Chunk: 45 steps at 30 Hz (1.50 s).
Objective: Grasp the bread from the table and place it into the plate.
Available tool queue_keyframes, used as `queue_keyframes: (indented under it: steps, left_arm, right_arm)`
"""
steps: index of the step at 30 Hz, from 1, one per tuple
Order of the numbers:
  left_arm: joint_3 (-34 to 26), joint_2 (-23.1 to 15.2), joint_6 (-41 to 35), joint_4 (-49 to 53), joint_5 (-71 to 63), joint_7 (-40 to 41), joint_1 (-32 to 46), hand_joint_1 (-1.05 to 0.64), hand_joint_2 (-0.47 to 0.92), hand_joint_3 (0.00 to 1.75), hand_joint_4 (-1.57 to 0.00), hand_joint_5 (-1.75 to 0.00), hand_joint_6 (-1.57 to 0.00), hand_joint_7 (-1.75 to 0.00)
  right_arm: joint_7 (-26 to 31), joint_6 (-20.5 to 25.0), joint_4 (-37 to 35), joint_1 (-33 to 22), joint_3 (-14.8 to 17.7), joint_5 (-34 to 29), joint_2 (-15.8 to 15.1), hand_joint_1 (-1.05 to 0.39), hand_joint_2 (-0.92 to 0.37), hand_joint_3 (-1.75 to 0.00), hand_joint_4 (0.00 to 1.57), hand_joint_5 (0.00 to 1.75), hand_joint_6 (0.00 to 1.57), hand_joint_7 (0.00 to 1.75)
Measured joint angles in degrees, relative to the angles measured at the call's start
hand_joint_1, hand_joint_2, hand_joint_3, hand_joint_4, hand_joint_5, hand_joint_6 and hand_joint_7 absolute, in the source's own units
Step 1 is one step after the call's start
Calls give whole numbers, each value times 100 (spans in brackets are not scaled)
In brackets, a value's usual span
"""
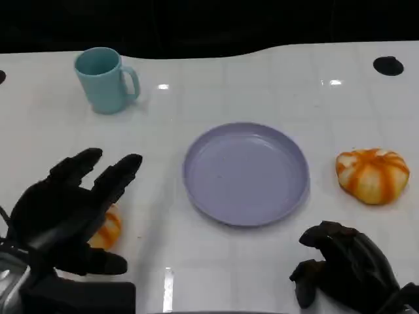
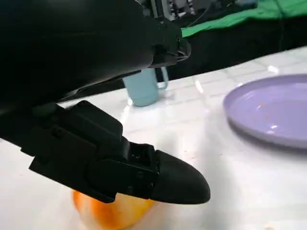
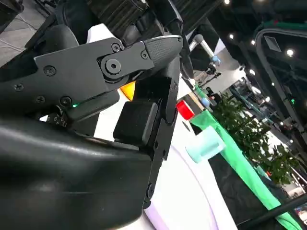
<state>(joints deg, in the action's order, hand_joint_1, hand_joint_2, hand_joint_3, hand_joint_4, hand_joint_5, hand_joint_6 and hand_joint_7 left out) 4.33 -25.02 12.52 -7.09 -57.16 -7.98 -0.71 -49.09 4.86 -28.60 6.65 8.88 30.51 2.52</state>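
An orange-and-white bread lies near the table's front left, half hidden under my left hand. That hand hovers over it with fingers spread and holds nothing. In the left wrist view the bread shows just below the black fingers. A second striped bread sits at the right, beside the lavender plate in the middle. My right hand rests at the front right with fingers curled in on nothing.
A light blue mug stands at the back left, also seen as the mug beyond my left hand. The plate's rim lies to one side of that hand. A black hole marks the table's far right.
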Motion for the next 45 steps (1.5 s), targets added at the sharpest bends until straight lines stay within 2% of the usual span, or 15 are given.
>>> queue_keyframes:
  steps: [8, 18, 19, 20, 21, 22, 25, 33, 36, 37, 38, 39, 40, 41, 45]
  left_arm:
    - [295, -128, -434, 200, -221, 125, -210, -105, 92, 35, 0, 0, 0, 0]
    - [683, -259, -1026, 816, -233, 53, -631, -105, 81, 27, -5, -3, 0, 0]
    - [722, -261, -1066, 871, -231, 32, -671, -105, 81, 26, -5, -15, 0, 0]
    - [754, -261, -1114, 916, -222, 14, -708, -105, 81, 24, -3, -91, 0, 0]
    - [784, -263, -1151, 977, -200, -16, -757, -105, 81, 23, -1, -132, 0, 0]
    - [805, -263, -1189, 1038, -169, -40, -802, -105, 81, 21, 0, -157, 0, 0]
    - [882, -284, -1255, 1224, -76, -119, -902, -105, 79, 20, 0, -173, 0, 0]
    - [1020, -299, -1308, 1926, 349, -199, -1155, -105, 75, 16, 0, -175, 0, 0]
    - [1100, -306, -1287, 2059, 441, -193, -1253, -105, 75, 14, 0, -175, -6, -4]
    - [1144, -309, -1235, 2229, 504, -190, -1340, -105, 79, 10, 0, -175, -2, -83]
    - [1189, -310, -1189, 2448, 552, -182, -1441, -105, 80, 8, 0, -175, -1, -128]
    - [1215, -312, -1163, 2640, 573, -163, -1520, -105, 80, 7, 0, -175, -1, -151]
    - [1235, -317, -1139, 2773, 581, -146, -1588, -105, 80, 5, 0, -175, 0, -165]
    - [1252, -320, -1115, 2866, 593, -125, -1643, -105, 79, 4, -1, -175, 0, -170]
    - [1391, -220, -826, 3978, 910, 169, -2169, -105, 76, 2, -6, -175, 0, -174]
  right_arm:
    - [2, -65, -63, 28, 3, -5, 2, -73, -90, 0, 153, 79, 157, 36]
    - [30, -83, -72, 41, 1, -9, 8, -73, -91, -1, 153, 79, 157, 36]
    - [30, -82, -72, 42, 0, -9, 8, -72, -91, -1, 153, 79, 157, 36]
    - [31, -82, -72, 42, 1, -9, 8, -72, -91, -1, 153, 79, 157, 36]
    - [32, -82, -72, 42, 3, -8, 7, -72, -91, -1, 153, 79, 157, 36]
    - [31, -82, -73, 44, 3, -8, 7, -72, -91, 0, 153, 79, 157, 36]
    - [31, -79, -75, 44, 8, -7, 7, -72, -91, 0, 153, 79, 157, 36]
    - [29, -73, -79, 47, 9, -5, 8, -71, -91, 0, 152, 79, 157, 35]
    - [27, -68, -81, 45, 11, -3, 6, -72, -90, 0, 152, 78, 157, 34]
    - [23, -63, -81, 49, 9, -2, 6, -72, -91, 0, 152, 78, 157, 34]
    - [17, -60, -81, 51, 5, -2, 7, -72, -91, 0, 152, 78, 157, 34]
    - [12, -60, -80, 52, 3, -2, 7, -72, -91, 0, 152, 78, 157, 34]
    - [11, -60, -81, 51, 5, -2, 5, -72, -91, -1, 152, 78, 157, 35]
    - [10, -60, -81, 50, 6, -2, 3, -72, -91, -1, 153, 78, 157, 35]
    - [-4, -80, -92, 58, 6, -4, 4, -72, -91, -1, 153, 78, 157, 35]
